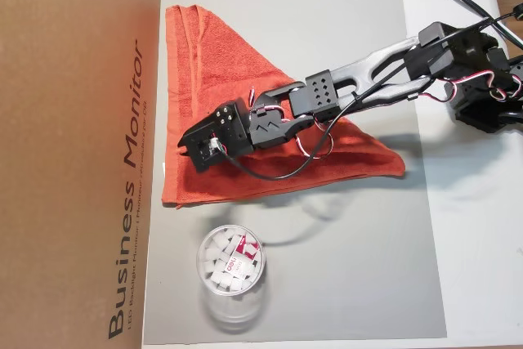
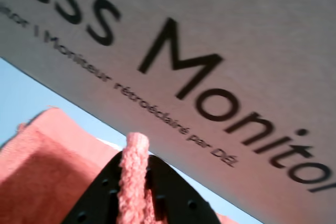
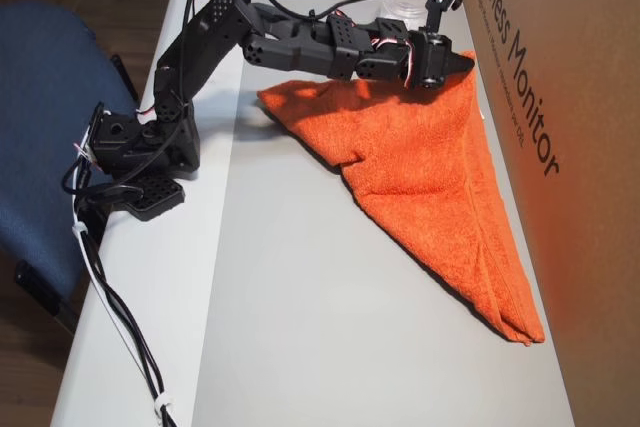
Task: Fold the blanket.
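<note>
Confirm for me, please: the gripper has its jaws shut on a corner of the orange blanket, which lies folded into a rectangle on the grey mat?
Not quite: in both overhead views the blanket is folded into a triangle, not a rectangle. The gripper does pinch its edge, over the grey mat.

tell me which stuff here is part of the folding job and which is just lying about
Part of the job:
- blanket, orange-red, lying as a triangle on the grey mat
- gripper, fingers shut on a pinch of blanket cloth in the wrist view

Just lying about:
- clear plastic tub with small white pieces inside
- cardboard monitor box
- grey mat
- blue chair
</note>
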Motion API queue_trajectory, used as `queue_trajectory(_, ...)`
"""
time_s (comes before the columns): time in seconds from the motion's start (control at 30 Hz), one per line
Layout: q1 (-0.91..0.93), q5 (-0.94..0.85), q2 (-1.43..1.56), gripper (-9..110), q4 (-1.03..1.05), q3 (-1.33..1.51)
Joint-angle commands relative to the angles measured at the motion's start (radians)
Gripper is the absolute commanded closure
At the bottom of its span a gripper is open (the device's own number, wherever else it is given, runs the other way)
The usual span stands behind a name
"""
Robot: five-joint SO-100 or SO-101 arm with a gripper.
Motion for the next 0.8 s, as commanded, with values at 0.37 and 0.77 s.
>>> queue_trajectory(0.37,-0.057,0.020,-0.120,102,-0.020,-0.155)
queue_trajectory(0.77,-0.061,0.195,-0.198,102,-0.021,-0.198)
